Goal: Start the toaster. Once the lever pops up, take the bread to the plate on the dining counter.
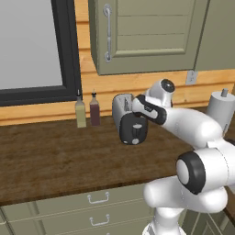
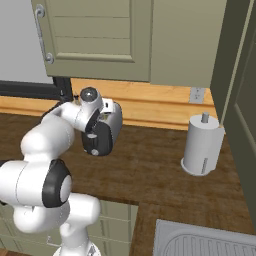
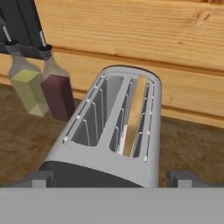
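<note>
The silver-grey toaster stands on the wood counter against the back wall, seen from above in the hand view. A light-tan bread slice sits upright in its right slot; the left slot holds nothing. My gripper is open just above the toaster's near black end, with one fingertip on each side of it. In the left base view my hand hovers over the toaster, whose black panel carries a round knob. The toaster sits partly behind my wrist. The plate and the dining counter are out of view.
Two bottles, one yellow and one dark red, stand left of the toaster. A white paper-towel roll is to its right. A wall cabinet hangs overhead. A sink basin lies at the lower right.
</note>
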